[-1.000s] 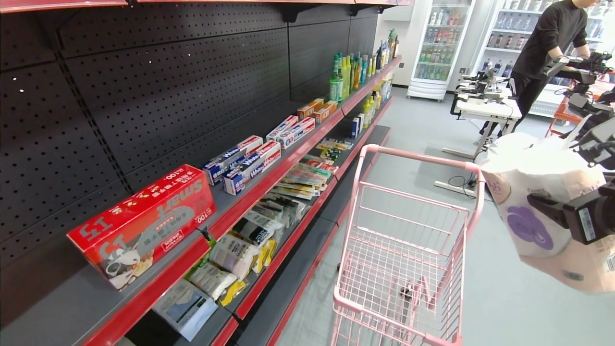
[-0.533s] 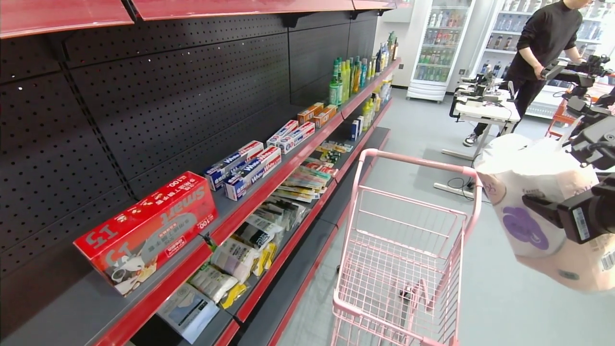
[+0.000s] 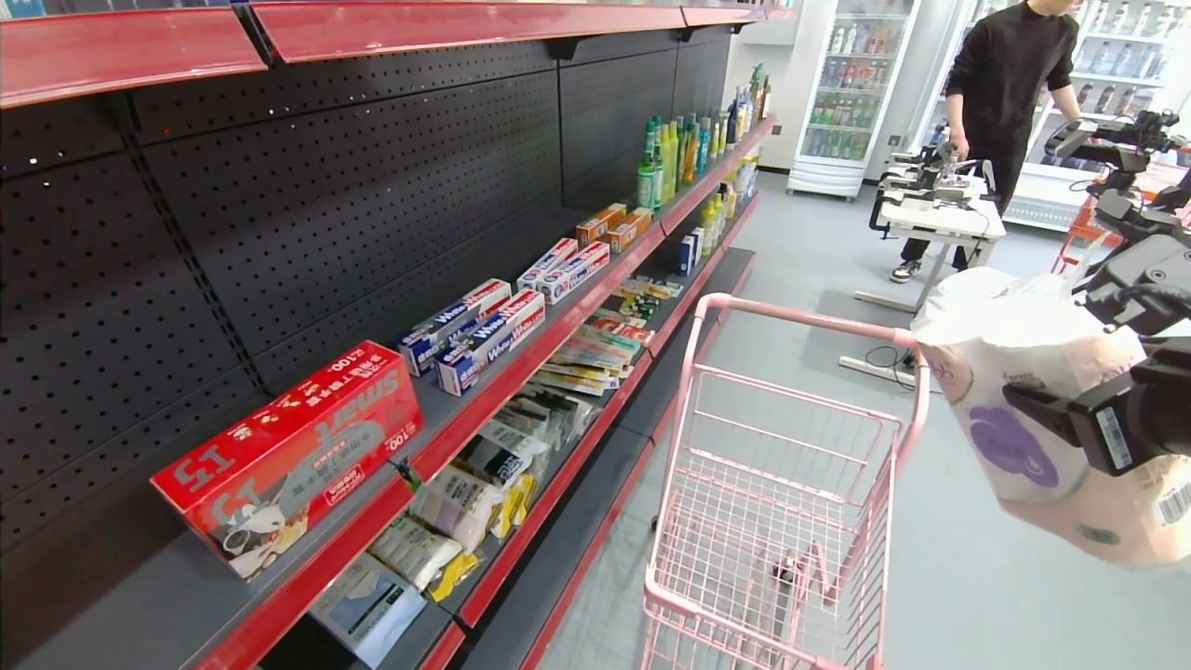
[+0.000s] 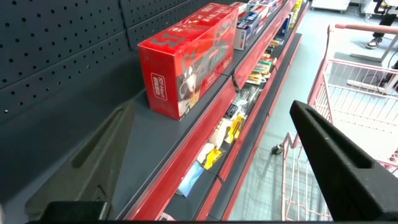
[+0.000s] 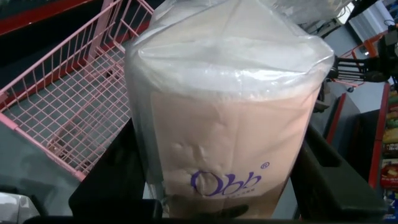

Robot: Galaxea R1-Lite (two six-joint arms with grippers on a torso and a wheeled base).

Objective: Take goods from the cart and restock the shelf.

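Observation:
My right gripper (image 3: 1084,423) is shut on a plastic-wrapped pack of paper rolls (image 3: 1023,419), white and pale pink with a purple mark. It holds the pack in the air just right of the pink wire cart (image 3: 791,521). In the right wrist view the pack (image 5: 230,118) stands between both dark fingers (image 5: 118,168), beside the cart's basket (image 5: 68,106). My left gripper (image 4: 211,180) is open with nothing between its fingers (image 4: 336,162). It hangs beside the grey shelf board (image 4: 155,143), short of a red box (image 4: 186,59). That red box (image 3: 288,456) lies on the middle shelf (image 3: 121,596).
Toothpaste boxes (image 3: 488,330) and bottles (image 3: 665,154) line the same shelf farther along. Packets (image 3: 456,502) fill the lower shelf. The red upper shelf (image 3: 372,23) overhangs. A white table (image 3: 940,219) and drinks fridges (image 3: 851,84) stand behind the cart. Open grey floor (image 3: 968,596) lies to the right.
The whole head picture has slid down a little, so the camera has moved. My right gripper keeps the pack in almost the same place beside the cart.

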